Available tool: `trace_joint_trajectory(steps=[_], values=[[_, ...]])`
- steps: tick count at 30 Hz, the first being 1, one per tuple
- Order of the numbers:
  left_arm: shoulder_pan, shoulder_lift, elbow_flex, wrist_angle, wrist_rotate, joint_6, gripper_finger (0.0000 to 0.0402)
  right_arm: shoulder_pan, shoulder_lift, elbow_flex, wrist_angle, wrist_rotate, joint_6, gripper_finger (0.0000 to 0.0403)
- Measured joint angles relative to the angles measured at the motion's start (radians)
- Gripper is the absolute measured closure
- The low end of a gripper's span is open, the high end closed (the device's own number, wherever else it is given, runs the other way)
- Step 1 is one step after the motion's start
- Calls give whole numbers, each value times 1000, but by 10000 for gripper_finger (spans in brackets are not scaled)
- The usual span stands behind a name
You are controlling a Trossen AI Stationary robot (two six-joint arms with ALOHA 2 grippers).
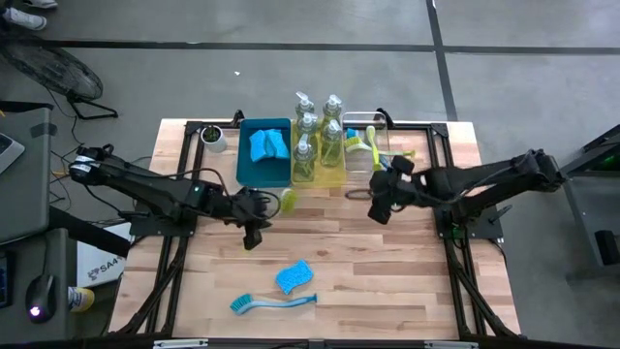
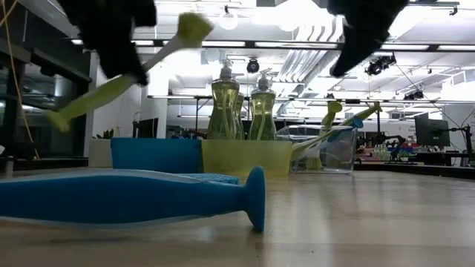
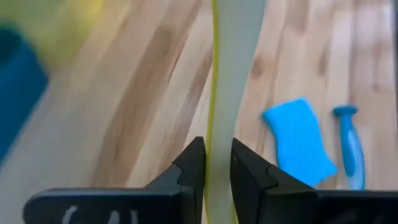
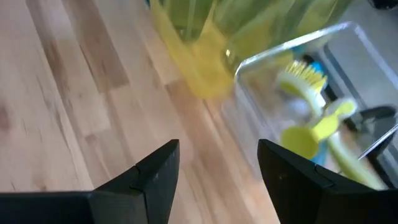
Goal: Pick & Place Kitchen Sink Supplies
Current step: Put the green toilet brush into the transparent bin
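My left gripper [image 1: 254,221] hangs over the table's left middle, shut on a yellow-green dish brush [image 2: 159,52]. My right gripper [image 4: 217,167] is open and holds nothing; it hovers [image 1: 380,201] in front of the clear bin [image 4: 348,68]. That bin holds more brushes [image 4: 317,127]. Several soap bottles [image 1: 318,131] stand in a yellow bin [image 1: 334,177]. Blue sponges [image 1: 268,145] lie in a blue bin [image 1: 244,165]. One blue sponge [image 1: 294,276] and a blue brush [image 1: 273,303] lie flat on the table near its near edge. My left gripper [image 3: 217,163] pinches the yellow-green brush's handle [image 3: 225,118] between its two fingers, about midway along it. The brush is lifted clear of the table and tilted. Its head [image 2: 193,26] is high toward the bins and its handle end [image 2: 61,119] is low.
A small white cup [image 1: 212,136] stands at the far left of the table, beside the blue bin. The three bins line the far edge. A blue sponge and a blue brush lie between the arms and the near edge. The table is ringed by a dark frame [image 1: 455,233].
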Motion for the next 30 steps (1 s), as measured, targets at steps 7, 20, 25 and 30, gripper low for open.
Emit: trace_joint_trajectory(steps=[7, 20, 25, 30], values=[[1, 27, 1, 237, -99, 239, 353, 137, -15, -191, 242, 84, 86, 192], [2, 224, 2, 716, -95, 573, 353, 288, -16, -490, 1320, 134, -384, 192], [2, 266, 2, 869, -69, 660, 353, 285, -16, -550, 1514, 76, -435, 192], [22, 291, 2, 946, -20, 675, 353, 270, -6, -569, 1594, 3, -438, 192]])
